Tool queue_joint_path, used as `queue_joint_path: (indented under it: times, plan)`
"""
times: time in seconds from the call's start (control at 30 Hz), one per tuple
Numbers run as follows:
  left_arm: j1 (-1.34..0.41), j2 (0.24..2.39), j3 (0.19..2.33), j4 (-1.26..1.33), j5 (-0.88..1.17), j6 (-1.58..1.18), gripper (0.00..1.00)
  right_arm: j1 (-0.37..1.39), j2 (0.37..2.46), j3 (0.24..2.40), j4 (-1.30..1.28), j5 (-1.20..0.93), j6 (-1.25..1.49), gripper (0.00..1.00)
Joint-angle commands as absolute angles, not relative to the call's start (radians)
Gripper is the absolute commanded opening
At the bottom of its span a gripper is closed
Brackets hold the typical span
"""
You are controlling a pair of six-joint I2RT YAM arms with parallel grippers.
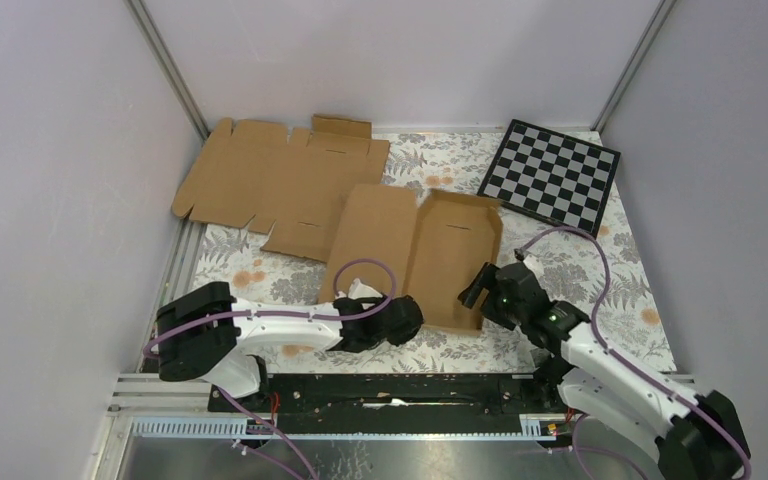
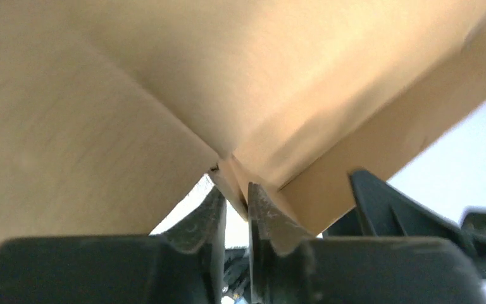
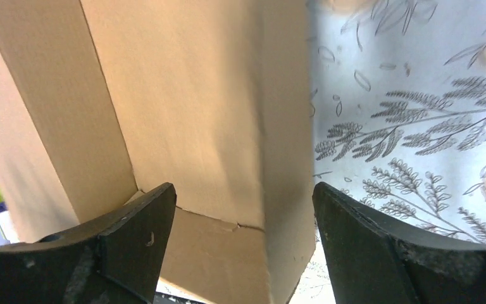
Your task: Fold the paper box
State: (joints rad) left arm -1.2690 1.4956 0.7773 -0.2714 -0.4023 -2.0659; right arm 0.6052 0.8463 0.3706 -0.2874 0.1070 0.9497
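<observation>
From above I see the paper box (image 1: 415,245), a brown cardboard sheet that is partly folded. It lies near the middle of the floral-patterned counter (image 1: 615,285), with its near edge between my two arms. My left fingers (image 2: 205,218) are at that near edge, drawn almost together, with a thin cardboard tab of the box pinched between them. My right fingers (image 3: 145,218) are spread wide at the box's near right corner, one on either side of a raised cardboard wall, not gripping it. A second, flat cardboard sheet (image 1: 280,185) lies just beside the box at the far left. A checkerboard (image 1: 552,175) sits in the far right corner.
</observation>
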Motion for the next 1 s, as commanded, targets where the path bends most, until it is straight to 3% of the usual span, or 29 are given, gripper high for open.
queue_joint_path:
  times: [0.0, 0.43, 0.53, 0.8, 0.97]
  plan:
    - [-1.273, 1.493, 0.79, -0.345, -0.437, -2.164, 0.03, 0.615, 0.698, 0.427, -0.348, 0.264, 0.881, 0.89]
    - [-1.291, 1.45, 1.034, -0.734, -0.574, -1.968, 0.0, 0.615, 0.408, 0.694, -0.491, 0.447, 0.668, 0.96]
    - [-1.256, 1.449, 1.042, -0.637, -0.56, -1.672, 0.0, 0.615, 0.43, 0.748, -0.501, 0.442, 0.591, 0.96]
    - [-1.131, 1.363, 1.048, -0.762, -0.506, -1.15, 0.0, 0.614, 0.491, 0.832, -0.509, 0.256, 0.443, 0.96]
    - [-0.944, 1.263, 1.028, -0.793, -0.309, -0.762, 0.0, 0.614, 0.504, 0.834, -0.51, 0.197, 0.445, 0.96]
